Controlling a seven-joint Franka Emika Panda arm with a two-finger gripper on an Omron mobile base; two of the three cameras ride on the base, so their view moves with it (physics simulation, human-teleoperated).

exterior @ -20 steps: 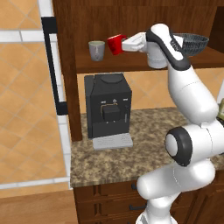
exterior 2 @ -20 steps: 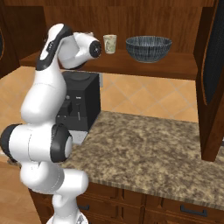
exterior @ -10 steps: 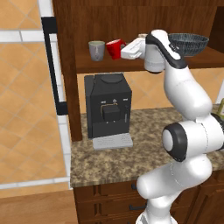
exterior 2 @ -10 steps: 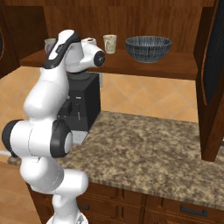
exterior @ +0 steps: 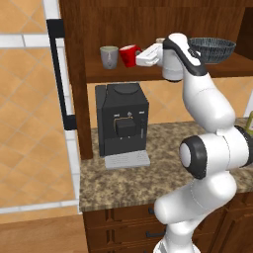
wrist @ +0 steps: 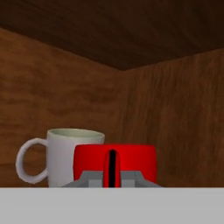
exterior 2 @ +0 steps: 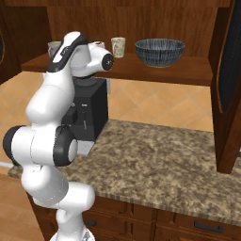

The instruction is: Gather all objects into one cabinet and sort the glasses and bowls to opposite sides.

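The speckled brown granite counter (exterior: 163, 148) is lying nearest, over brown wooden drawers with dark handles (exterior 2: 207, 227), and a black boxy coffee machine (exterior: 121, 123) is standing on it toward the left, against the wall. The white arm is rising from the base and reaching up to the long shelf board (exterior 2: 155, 70) of the dark reddish-brown wall cabinet (exterior: 84, 74) above the machine. At the arm's end the fingers (exterior: 136, 55) are sitting nearly together, clamped on the handle of the glossy red mug (exterior: 129, 55); in the hand view the red handle is showing as an upright strip between the two finger tips, with the red mug's (wrist: 114, 164) body directly beyond. The red mug is sitting at the shelf's left part, just beside the plain grey cup (exterior: 109, 56), which is standing upright to its left near the cabinet's side wall; the hand view is showing that grey cup (wrist: 65, 157) as pale, with a ring handle on its left. Further right along the shelf, the cream patterned mug (exterior 2: 118, 47) is standing upright behind the arm's wrist. The wide shallow dark bowl with fine light speckling (exterior 2: 159, 52) is resting on the same shelf, to the right of the cream mug and apart from it.
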